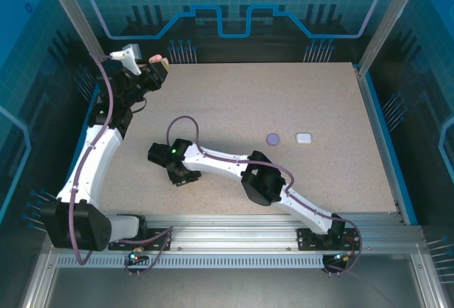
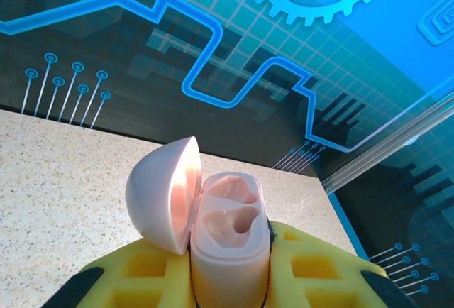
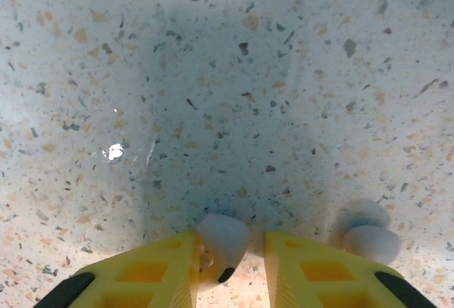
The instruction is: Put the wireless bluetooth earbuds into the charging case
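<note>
Left gripper (image 2: 228, 279) is clamped on the open pink charging case (image 2: 230, 226). Right gripper (image 3: 230, 255) straddles a pale earbud (image 3: 223, 239) on the table (image 3: 234, 95); can't tell if it's gripped.

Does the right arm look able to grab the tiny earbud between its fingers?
Probably yes. The earbud lies on the table right between the right gripper's fingers, with nothing covering it. The gripper just needs closing.

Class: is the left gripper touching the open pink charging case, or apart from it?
Touching. The left wrist view shows the pink charging case pressed between the left gripper's yellow fingers, with no gap on either side.
</note>
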Available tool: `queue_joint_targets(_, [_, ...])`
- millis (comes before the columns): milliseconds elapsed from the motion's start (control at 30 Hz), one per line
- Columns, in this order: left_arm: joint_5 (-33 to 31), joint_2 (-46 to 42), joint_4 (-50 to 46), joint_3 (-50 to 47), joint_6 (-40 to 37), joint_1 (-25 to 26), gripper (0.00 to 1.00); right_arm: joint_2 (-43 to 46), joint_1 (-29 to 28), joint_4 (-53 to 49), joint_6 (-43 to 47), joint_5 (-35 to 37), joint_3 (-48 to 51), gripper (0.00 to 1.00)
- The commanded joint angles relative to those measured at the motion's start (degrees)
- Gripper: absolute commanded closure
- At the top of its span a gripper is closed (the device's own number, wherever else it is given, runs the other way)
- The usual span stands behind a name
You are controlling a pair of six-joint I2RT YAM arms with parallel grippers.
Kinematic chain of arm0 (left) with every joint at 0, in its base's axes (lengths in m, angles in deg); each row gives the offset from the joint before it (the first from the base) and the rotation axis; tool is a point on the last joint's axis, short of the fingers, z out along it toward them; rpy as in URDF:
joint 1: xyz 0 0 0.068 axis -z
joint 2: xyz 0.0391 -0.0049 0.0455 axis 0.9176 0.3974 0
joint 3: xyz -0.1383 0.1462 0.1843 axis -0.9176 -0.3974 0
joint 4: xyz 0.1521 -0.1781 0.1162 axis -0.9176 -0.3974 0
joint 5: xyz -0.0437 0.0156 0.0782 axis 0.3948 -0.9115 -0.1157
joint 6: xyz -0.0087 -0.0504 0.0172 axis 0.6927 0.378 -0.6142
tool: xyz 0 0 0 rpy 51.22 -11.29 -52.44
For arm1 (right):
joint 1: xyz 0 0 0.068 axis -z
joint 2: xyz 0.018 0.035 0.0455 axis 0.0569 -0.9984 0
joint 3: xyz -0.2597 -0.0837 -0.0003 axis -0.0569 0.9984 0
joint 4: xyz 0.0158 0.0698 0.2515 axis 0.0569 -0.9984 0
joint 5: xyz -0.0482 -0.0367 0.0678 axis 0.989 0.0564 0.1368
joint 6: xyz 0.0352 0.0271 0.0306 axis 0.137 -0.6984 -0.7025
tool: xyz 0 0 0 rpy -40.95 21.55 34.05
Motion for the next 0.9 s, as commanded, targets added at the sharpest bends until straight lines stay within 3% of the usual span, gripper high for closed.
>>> queue_joint_targets(0, [1.2, -1.2, 2.7, -1.2, 0.6, -0.6, 1.00, -2.0, 1.5, -1.2, -3.0, -0.1, -2.0, 0.74])
queue_joint_targets(233, [1.7, -1.3, 3.3, -1.6, 1.5, -0.6, 1.00, -1.5, 1.3, -2.4, 0.1, 0.8, -0.8, 0.80])
queue_joint_targets(600, [2.1, -1.3, 3.9, -2.0, 2.1, -0.6, 1.00, 4.1, 1.6, -3.1, 13.2, 7.0, 6.6, 0.84])
queue_joint_targets(867, [2.1, -1.3, 4.0, -2.2, 2.3, -0.5, 1.00, 8.4, 2.0, 3.0, 19.3, 4.5, 11.7, 0.84])
